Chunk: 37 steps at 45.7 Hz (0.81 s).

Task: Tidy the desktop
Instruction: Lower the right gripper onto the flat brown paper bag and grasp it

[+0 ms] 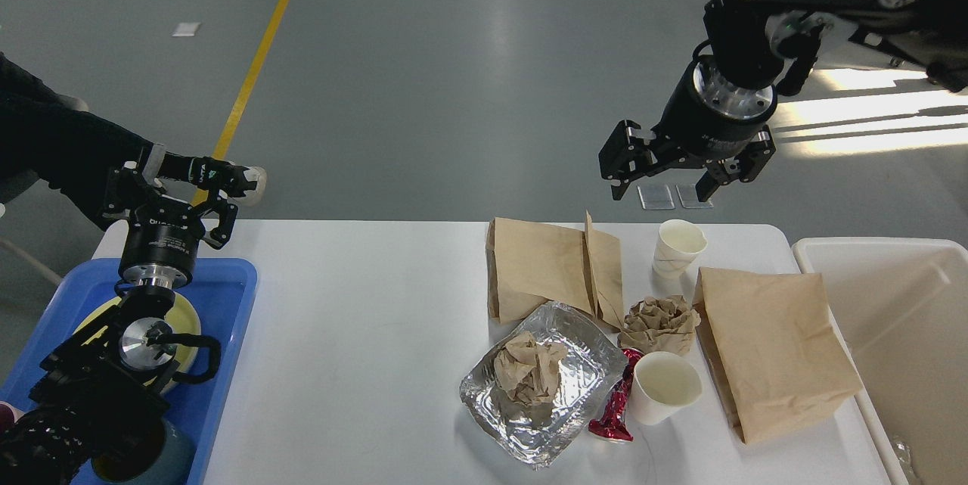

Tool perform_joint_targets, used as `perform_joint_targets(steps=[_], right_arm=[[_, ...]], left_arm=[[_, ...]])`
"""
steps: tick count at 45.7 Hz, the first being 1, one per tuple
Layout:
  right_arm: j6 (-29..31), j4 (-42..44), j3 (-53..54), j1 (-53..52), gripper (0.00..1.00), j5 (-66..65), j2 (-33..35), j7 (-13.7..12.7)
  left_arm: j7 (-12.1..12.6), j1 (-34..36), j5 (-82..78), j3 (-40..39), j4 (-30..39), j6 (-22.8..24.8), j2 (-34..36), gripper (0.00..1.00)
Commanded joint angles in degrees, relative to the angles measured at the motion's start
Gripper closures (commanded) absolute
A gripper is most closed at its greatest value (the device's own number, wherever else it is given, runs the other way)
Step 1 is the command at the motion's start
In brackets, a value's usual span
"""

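The white desktop [363, 334] holds litter on its right half. There are two brown paper bags [537, 265] [771, 349] and two white paper cups [678, 247] [665, 390]. A foil tray [586, 364] has crumpled paper [529, 375] in it. A loose paper ball [659, 324] and a red wrapper [616, 409] lie beside it. My right gripper [662, 184] hangs open and empty above the table's far edge, just behind the far cup. My left gripper [170, 201] is open and empty over the far end of the blue tray [227, 318].
The blue tray at the left edge holds a yellow plate [185, 318] and a dark mug [162, 455], partly hidden by my left arm. A cream-white bin [892, 303] stands off the table's right edge. A person's leg and shoe [253, 181] show beyond the left corner.
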<state>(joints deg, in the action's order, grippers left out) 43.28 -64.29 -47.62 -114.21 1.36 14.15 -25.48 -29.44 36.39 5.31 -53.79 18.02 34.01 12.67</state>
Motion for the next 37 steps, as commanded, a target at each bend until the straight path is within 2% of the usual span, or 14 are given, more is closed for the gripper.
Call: perform_joint_targets(steps=[1,9,17,22,29,34,37], right_arm=[[-7.67,0.04,0.07,6.45,0.00,-0.31,-3.33,0.00],[-20.85,3.37,0.16,14.80,0.00,-1.98,-8.35,0.44],[-30.87,10.05,0.16,23.24,0.00,-2.24,-12.48,0.61],[-29.74,11.82,0.16,23.95,0.00,-2.51,-13.36,0.87],[-29.92,10.94,1.38,23.60,0.00,-2.42,-13.10,2.54],[-28.78,3.84,4.20,22.72,0.00,-2.42,-9.07,3.60],[-26.06,0.93,6.30,21.93,0.00,-2.51,-5.81,3.60]], left_arm=[[0.00,0.00,-0.04,0.00,0.00,0.00,-0.01,0.03],[0.00,0.00,0.05,0.00,0.00,0.00,-0.01,0.03],[0.00,0.00,0.05,0.00,0.00,0.00,-0.01,0.03],[0.00,0.00,-0.04,-0.08,0.00,0.00,-0.01,0.03],[0.00,0.00,0.05,0.00,0.00,0.00,-0.01,0.03],[0.00,0.00,0.05,0.00,0.00,0.00,-0.01,0.03],[0.00,0.00,-0.04,0.00,0.00,0.00,-0.01,0.03]])
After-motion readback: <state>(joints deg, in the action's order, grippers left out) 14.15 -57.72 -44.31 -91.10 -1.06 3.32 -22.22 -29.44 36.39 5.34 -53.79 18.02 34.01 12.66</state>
